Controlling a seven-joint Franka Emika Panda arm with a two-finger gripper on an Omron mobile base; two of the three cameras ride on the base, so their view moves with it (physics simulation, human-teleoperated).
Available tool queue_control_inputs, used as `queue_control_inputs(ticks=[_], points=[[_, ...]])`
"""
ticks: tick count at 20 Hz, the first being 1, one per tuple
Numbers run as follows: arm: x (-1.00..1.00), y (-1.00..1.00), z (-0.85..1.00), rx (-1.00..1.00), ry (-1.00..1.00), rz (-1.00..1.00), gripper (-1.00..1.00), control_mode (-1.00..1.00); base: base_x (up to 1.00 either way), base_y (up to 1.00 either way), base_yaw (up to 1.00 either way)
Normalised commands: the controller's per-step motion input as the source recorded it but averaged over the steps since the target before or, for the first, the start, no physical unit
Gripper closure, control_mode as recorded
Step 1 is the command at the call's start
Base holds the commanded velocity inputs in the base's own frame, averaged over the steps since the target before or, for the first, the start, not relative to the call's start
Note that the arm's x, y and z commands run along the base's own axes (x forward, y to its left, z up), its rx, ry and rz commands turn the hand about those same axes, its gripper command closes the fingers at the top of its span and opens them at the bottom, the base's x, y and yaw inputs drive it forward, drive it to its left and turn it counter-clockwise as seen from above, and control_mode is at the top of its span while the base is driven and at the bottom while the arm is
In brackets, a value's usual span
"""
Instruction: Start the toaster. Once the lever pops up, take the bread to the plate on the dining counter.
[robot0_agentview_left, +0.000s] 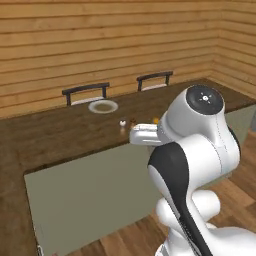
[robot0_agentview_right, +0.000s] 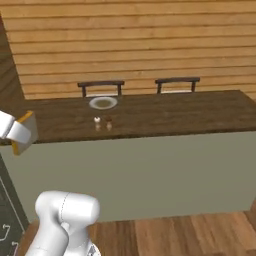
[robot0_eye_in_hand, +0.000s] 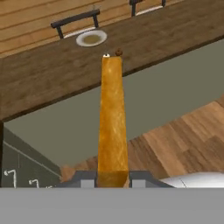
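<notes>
My gripper (robot0_eye_in_hand: 113, 178) is shut on the bread (robot0_eye_in_hand: 113, 122), a golden-orange slice seen edge-on, standing out from between the fingers. In the right base view the bread (robot0_agentview_right: 27, 131) hangs at the far left, short of the dining counter's (robot0_agentview_right: 175, 112) near edge. The pale plate (robot0_eye_in_hand: 91, 38) lies on the far side of the dark wood dining counter (robot0_eye_in_hand: 52, 74), beyond the slice's tip. From the left base camera the plate (robot0_agentview_left: 103, 106) sits in front of the left chair. The toaster is out of view.
Two small shakers (robot0_agentview_right: 97, 121) (robot0_agentview_right: 109, 121) stand on the counter between me and the plate. Two dark chairs (robot0_agentview_left: 86, 91) (robot0_agentview_left: 154, 77) line the counter's far side by the plank wall. A dark panel (robot0_eye_in_hand: 17, 170) is low on the left, and wooden floor lies below.
</notes>
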Motion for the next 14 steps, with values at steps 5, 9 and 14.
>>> queue_control_inputs(ticks=[5,9,14], points=[[0.0,0.0,0.0,0.0,0.0,0.0,1.0,1.0,1.0,-0.75,0.29],[0.0,0.0,0.0,0.0,0.0,0.0,1.0,1.0,0.99,-0.32,0.3],[0.0,0.0,0.0,0.0,0.0,0.0,1.0,1.0,0.82,-0.14,0.32]])
